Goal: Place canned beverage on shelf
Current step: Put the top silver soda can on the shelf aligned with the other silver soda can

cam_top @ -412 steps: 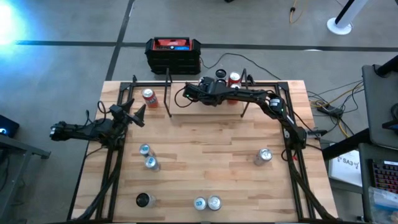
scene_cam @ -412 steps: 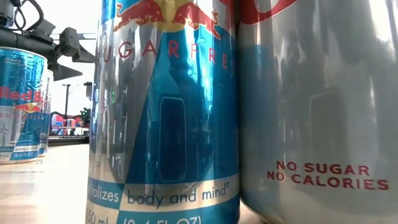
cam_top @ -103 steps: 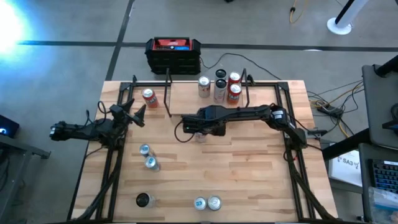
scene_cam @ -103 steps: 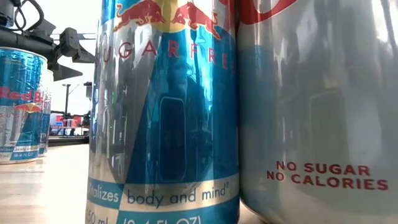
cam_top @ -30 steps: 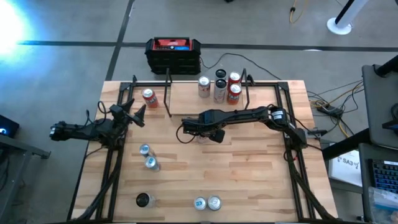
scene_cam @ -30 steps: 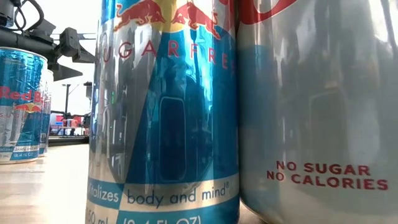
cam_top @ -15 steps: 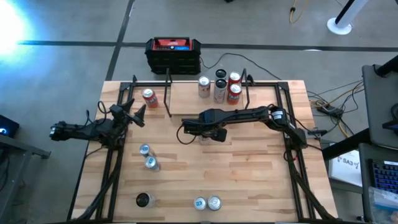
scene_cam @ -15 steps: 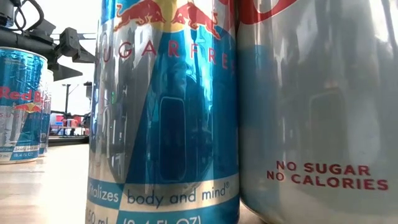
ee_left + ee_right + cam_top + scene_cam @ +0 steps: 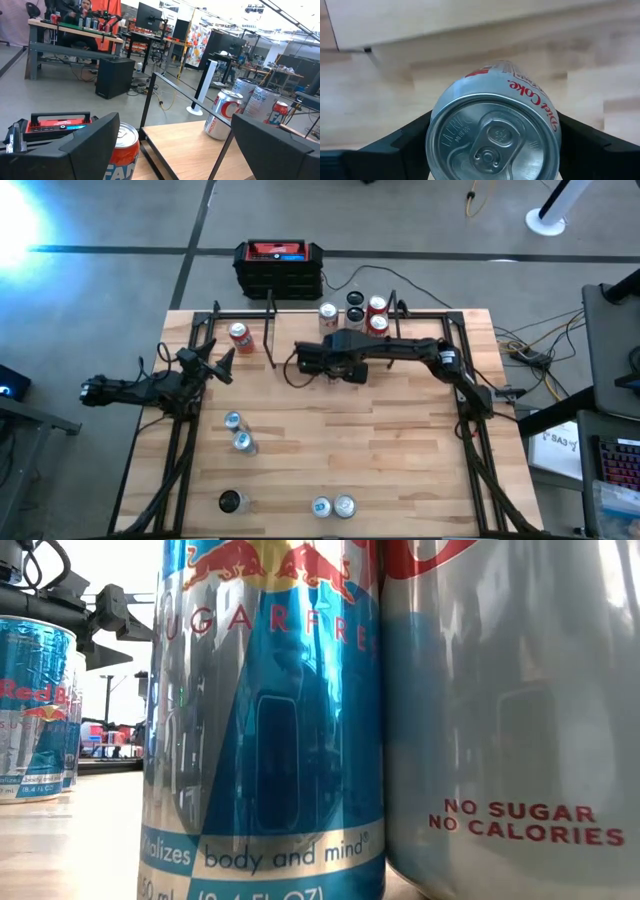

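Both arms (image 9: 400, 352) are matte black, built of slim jointed segments with black cables alongside. Each gripper (image 9: 170, 145) carries two broad, flat, angular black fingers (image 9: 395, 145).

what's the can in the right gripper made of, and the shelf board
Diet Coke can: looks like thin aluminium, its brushed silver top with pull tab catching the light, printed side. Right gripper holds it. Shelf: pale wood board with visible grain, matte, on thin black posts, likely metal.
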`<act>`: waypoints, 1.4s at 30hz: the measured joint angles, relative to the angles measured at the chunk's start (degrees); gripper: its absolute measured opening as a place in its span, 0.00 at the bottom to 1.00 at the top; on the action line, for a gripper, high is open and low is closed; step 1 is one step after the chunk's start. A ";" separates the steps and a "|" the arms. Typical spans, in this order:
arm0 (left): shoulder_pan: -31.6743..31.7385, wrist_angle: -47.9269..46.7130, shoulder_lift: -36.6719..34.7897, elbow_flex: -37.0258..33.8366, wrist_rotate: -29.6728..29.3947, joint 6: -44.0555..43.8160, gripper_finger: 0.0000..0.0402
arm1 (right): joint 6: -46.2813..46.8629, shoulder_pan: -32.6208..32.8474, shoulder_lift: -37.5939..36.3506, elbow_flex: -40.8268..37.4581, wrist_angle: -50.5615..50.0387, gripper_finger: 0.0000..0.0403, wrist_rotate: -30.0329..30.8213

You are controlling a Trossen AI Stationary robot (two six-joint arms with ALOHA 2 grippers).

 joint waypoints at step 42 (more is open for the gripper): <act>0.02 0.00 0.00 0.00 0.00 0.00 0.92 | -13.20 -11.22 2.55 0.91 8.39 0.80 2.03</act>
